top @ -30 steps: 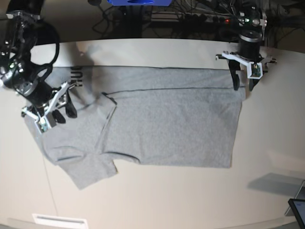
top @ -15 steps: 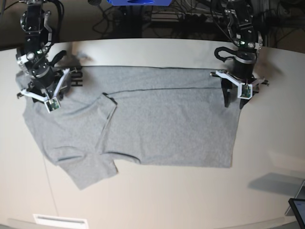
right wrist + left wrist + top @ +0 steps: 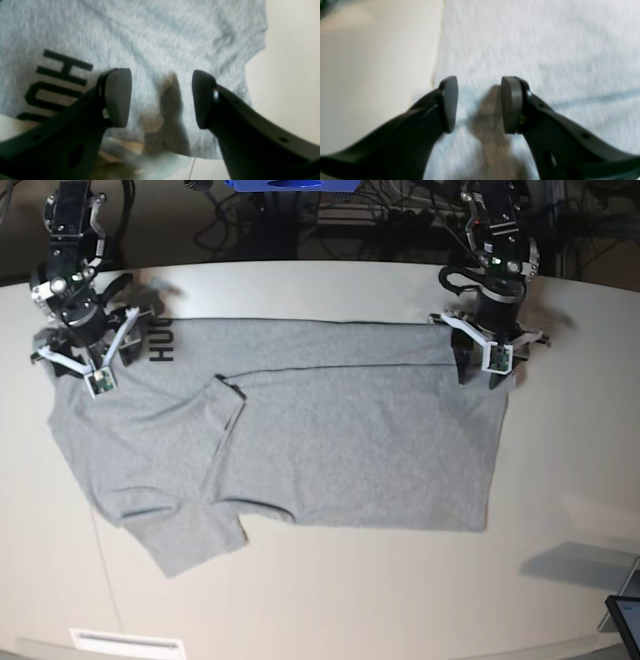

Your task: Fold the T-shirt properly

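Since a second ago both arms have come lower over the far edge of the T-shirt [image 3: 300, 430]: the right gripper [image 3: 85, 360] has left the sleeve region and now stands over the far corner by the black lettering [image 3: 160, 342], and the left gripper [image 3: 485, 370] has shifted slightly inward over the hem corner. The shirt lies flat on the pale table [image 3: 400, 600], partly folded, one sleeve turned in. Both sets of jaws are parted with nothing between them; in the wrist views cloth shows in each gap. The step in hand looks like pinching both far corners for a fold toward the near side. To do it well, each gripper should probably settle right at the edge, catch every layer there, close together, and lift evenly so the fabric stays taut.
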Action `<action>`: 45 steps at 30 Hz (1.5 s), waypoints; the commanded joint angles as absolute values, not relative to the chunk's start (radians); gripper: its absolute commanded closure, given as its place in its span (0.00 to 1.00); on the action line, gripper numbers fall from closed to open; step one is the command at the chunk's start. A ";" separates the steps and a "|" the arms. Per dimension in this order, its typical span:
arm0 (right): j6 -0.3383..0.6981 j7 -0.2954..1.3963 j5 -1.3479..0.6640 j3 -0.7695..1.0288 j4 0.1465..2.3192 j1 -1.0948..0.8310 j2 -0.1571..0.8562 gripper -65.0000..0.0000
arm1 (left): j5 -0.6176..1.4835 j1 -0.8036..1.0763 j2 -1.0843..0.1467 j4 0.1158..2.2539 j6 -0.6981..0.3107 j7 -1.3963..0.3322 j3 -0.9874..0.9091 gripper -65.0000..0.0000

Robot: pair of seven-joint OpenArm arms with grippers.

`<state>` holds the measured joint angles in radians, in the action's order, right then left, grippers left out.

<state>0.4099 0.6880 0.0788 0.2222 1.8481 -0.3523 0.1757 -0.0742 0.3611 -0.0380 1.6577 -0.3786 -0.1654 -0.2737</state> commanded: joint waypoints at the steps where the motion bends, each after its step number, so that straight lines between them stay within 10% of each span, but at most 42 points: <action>1: 0.404 0.662 0.073 0.225 1.865 -0.344 0.180 0.44 | -0.062 0.355 -0.044 1.676 -0.374 -0.134 -0.278 0.58; 45: 0.398 0.713 0.143 0.232 1.753 -0.309 0.151 0.44 | -0.070 0.390 -0.038 1.629 -0.377 -0.137 -0.282 0.58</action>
